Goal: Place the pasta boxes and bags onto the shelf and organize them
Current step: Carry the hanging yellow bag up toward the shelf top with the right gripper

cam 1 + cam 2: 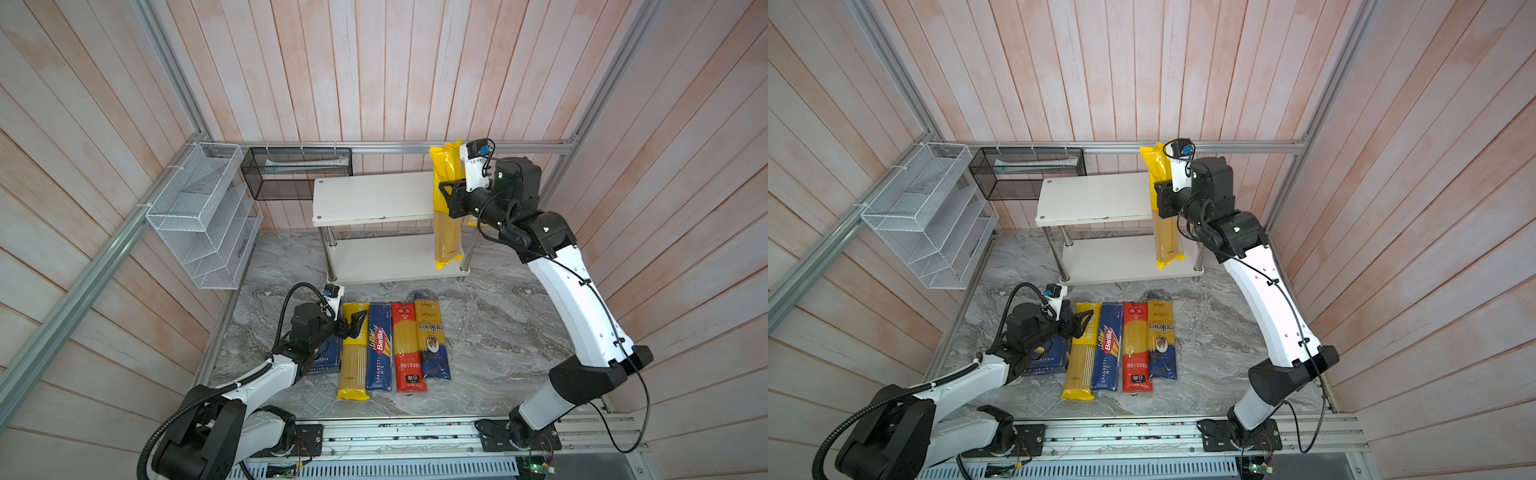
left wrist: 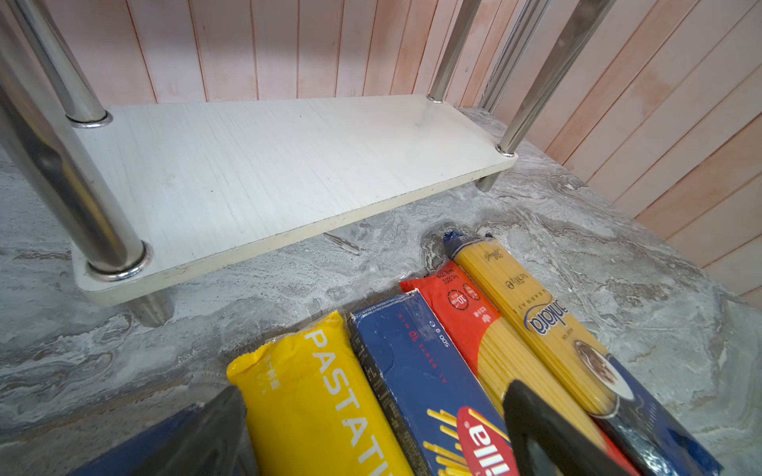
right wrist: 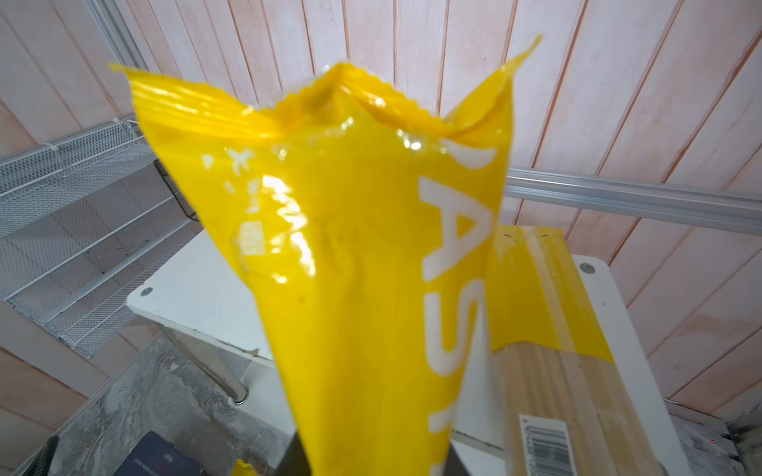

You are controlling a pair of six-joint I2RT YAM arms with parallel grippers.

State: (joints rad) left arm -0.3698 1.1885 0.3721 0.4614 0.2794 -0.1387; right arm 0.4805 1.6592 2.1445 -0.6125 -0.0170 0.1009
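shelf (image 1: 374, 199): two white boards on chrome posts, at the back edge of the marble surface (image 1: 498, 332). upright yellow-ended bag (image 1: 446, 232) is held up off the boards at the shelf's right end. second yellow-ended bag (image 3: 556, 350) lies flat on the top board's right end. Flat on the surface in front of the shelf, side by side, left to right: rigatoni box (image 1: 326, 363) (mostly hidden), third yellow-ended bag (image 1: 353, 357), spaghetti box (image 1: 379, 353), red-ended bag (image 1: 409, 353), beige-and-navy bag (image 1: 432, 336).

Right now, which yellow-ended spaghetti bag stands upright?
The lifted yellow bag, gripped by the right claw before the shelf, hangs vertical; the table bag and the shelf-top bag lie flat.
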